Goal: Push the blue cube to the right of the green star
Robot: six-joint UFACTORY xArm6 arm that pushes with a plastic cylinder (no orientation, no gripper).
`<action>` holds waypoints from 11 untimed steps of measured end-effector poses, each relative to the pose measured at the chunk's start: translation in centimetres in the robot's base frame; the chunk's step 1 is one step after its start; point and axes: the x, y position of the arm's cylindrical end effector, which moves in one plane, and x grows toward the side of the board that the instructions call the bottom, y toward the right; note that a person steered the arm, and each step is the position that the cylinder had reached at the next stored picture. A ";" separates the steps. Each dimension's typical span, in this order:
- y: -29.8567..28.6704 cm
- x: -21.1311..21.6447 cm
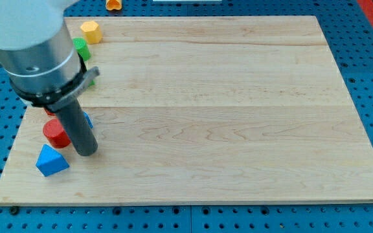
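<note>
My tip [86, 151] rests on the wooden board [225, 116] near its left end. A sliver of a blue block [88, 120], mostly hidden behind the rod, shows just right of the rod above the tip; its shape cannot be made out. A green block [81, 47] peeks out from the arm's right side near the view's top left, and a second green bit [91, 82] shows lower down; neither shape is clear. A red cylinder [56, 133] sits just left of my tip, touching or nearly touching the rod.
A blue triangular block [50, 160] lies below and left of the tip near the board's bottom left corner. A yellow hexagonal block [90, 30] sits at the top left. A small red bit [48, 111] shows under the arm. An orange object [113, 5] lies off the board at the top.
</note>
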 end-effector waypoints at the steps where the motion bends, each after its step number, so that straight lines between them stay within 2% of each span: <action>1: -3.1 -1.3; 3: -2.8 -2.6; 5: -0.2 -9.8; 6: 3.2 -10.6; 7: 4.3 -9.4; 8: 2.2 -9.1; 9: -0.3 -6.9; 10: -5.7 -9.6; 11: -3.6 -11.7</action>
